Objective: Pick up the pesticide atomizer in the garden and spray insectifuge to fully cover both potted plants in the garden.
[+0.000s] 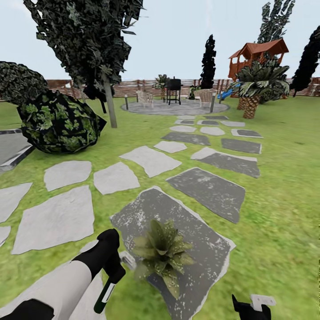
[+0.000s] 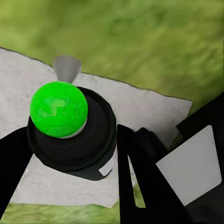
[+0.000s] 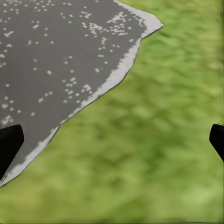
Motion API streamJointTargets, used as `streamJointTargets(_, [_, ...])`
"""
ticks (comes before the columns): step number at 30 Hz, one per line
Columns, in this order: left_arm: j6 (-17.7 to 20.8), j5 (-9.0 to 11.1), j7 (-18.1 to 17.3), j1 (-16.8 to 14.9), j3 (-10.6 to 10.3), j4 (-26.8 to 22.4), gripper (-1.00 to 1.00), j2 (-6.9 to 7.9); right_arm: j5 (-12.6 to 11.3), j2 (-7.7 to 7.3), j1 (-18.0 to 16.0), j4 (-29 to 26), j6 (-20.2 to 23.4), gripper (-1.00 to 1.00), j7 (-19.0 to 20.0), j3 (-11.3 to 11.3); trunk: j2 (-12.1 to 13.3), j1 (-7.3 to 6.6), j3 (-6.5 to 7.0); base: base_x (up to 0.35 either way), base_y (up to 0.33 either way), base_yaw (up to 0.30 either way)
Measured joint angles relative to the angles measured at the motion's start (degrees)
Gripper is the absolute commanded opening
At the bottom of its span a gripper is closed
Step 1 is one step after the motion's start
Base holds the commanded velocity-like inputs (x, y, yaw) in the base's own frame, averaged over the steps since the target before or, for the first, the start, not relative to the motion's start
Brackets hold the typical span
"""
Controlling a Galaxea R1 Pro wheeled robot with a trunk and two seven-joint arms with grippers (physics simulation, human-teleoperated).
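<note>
My left gripper (image 1: pixel 113 273) is shut on the pesticide atomizer (image 1: pixel 105 295), a dark green-black bottle with a white label that sticks out below the fingers. In the left wrist view the atomizer (image 2: pixel 70 135) shows end-on with a bright green ball on top, a black finger (image 2: pixel 140 186) on each side of it, over a pale slab. One potted plant (image 1: pixel 162 255), a low rosette of speckled olive leaves, stands on a dark slab (image 1: pixel 200 249) just right of that gripper. My right gripper (image 1: pixel 250 307) hangs open over grass, its fingertips (image 3: pixel 9 144) spread wide with nothing between them.
Grey and dark stone slabs (image 1: pixel 211 189) lead across the lawn to a round patio with a black grill (image 1: pixel 173 89) and chairs. A leafy bush (image 1: pixel 60 122) and a tree trunk (image 1: pixel 109 104) stand left, a palm (image 1: pixel 255 86) and a playhouse right, and a wooden fence (image 1: pixel 133 86) behind.
</note>
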Motion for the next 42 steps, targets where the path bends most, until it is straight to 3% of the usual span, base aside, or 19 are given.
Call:
streamJointTargets(6, [-0.2,0.0,0.1,0.1,-0.4,0.4,-1.0,-0.06,0.1,0.0,0.0,0.0,0.0,1.0,0.0,0.0,0.0,0.02,0.0,0.036,0.065,-0.13])
streamJointTargets(13, [-0.3,-0.1,0.4,0.4,-0.3,2.7,-1.0,1.26,0.1,-0.04,0.0,0.0,0.0,1.0,0.0,0.0,0.0,0.02,0.0,0.0,0.001,-0.002])
streamJointTargets(18, [-0.1,-0.2,0.6,0.2,-0.6,3.2,-1.0,0.67,0.1,-0.08,0.0,0.0,0.0,1.0,0.0,-0.1,0.0,0.02,0.0,0.0,0.0,0.0])
streamJointTargets(24, [-0.2,0.2,5.4,0.3,-0.4,5.0,-1.0,1.08,0.0,-0.08,0.0,0.0,0.0,1.0,0.0,0.0,0.0,0.02,0.0,0.0,0.0,-0.001])
streamJointTargets(27, [-0.3,0.4,5.8,0.4,-0.2,7.1,-1.0,1.16,0.0,-0.03,0.0,0.0,0.0,1.0,0.0,0.0,0.0,0.02,0.0,0.0,0.0,-0.183])
streamJointTargets(35, [-0.2,-0.1,5.9,0.2,-0.1,6.8,-1.0,0.98,0.1,0.0,0.0,0.0,0.0,1.0,0.0,0.0,0.0,0.02,0.0,-0.018,0.014,-0.286])
streamJointTargets(42, [0.0,-0.1,6.5,0.2,0.1,6.8,-1.0,1.12,0.0,0.01,0.0,0.0,0.0,1.0,0.0,0.0,0.0,0.02,0.0,-0.133,0.233,-0.04])
